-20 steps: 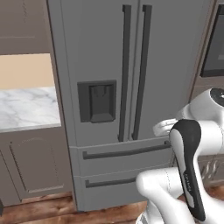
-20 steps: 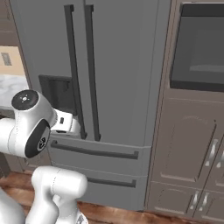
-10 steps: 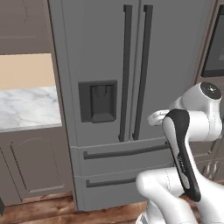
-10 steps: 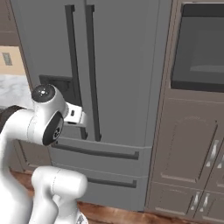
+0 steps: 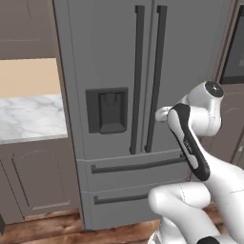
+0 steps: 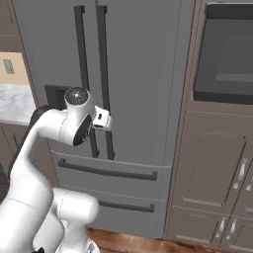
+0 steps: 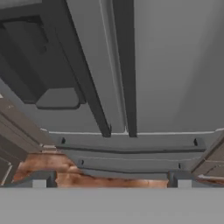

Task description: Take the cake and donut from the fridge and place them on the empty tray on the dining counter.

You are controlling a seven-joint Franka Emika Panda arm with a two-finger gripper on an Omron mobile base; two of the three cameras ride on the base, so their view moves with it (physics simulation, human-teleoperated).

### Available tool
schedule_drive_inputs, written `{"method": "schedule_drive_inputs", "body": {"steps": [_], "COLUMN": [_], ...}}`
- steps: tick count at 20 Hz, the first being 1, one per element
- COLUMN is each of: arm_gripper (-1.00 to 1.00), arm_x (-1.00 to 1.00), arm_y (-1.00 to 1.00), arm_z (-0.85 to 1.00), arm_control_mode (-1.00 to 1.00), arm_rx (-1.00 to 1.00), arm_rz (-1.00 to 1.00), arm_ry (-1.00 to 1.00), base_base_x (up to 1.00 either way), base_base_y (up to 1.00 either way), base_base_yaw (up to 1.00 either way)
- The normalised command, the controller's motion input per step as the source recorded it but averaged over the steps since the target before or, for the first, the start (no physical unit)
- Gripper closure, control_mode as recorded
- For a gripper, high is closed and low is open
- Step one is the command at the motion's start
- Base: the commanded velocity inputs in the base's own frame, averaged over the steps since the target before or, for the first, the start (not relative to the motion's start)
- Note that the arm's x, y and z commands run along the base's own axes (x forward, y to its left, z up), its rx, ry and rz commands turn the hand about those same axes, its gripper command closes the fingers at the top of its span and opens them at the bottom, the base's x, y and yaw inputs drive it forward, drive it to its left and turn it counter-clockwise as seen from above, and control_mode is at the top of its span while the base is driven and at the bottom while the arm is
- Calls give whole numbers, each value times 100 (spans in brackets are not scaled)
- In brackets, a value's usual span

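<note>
So the tall grey French-door fridge [image 5: 109, 62] is sitting dead centre with both upper doors shut, smooth matte panels with that flat metal look. 2 long dark vertical handles [image 5: 147, 76] are running down either side of the door seam, and a dark rectangular dispenser recess [image 5: 107, 110] is sitting in the left door. Below that, 2 wide drawers with slim dark horizontal bar pulls [image 5: 138, 167] are stacked down to the reddish wooden floor [image 5: 43, 228].

The white glossy arm with its black elbow band [image 5: 190, 147] is curling up in front of the right door, and the gripper [image 6: 101, 120] is hanging just off the handles, near their lower ends. In the hand view its fingertips [image 7: 39, 180] are standing wide apart with nothing between them.

Off to the left, a white-grey veined marble countertop [image 5: 28, 116] is resting on brown panelled cabinets [image 5: 38, 176]. To the right, a dark glass-fronted built-in oven [image 6: 225, 54] is sitting above more brown cabinet doors [image 6: 212, 173].
</note>
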Motion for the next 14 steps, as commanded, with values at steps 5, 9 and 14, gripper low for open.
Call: {"method": "schedule_drive_inputs", "body": {"steps": [5,9,14], "arm_gripper": [-100,-100,-100], "arm_x": [69,59,78], "arm_y": [-3,-5,-14], "arm_z": [-30,-2,0], "arm_control_mode": [-100,-100,-100], "arm_rx": [-5,0,0], "arm_rz": [-13,-2,0], "arm_ry": [-13,-9,-1], "base_base_x": [0,0,0], "base_base_y": [0,0,0], "base_base_yaw": [0,0,0]}}
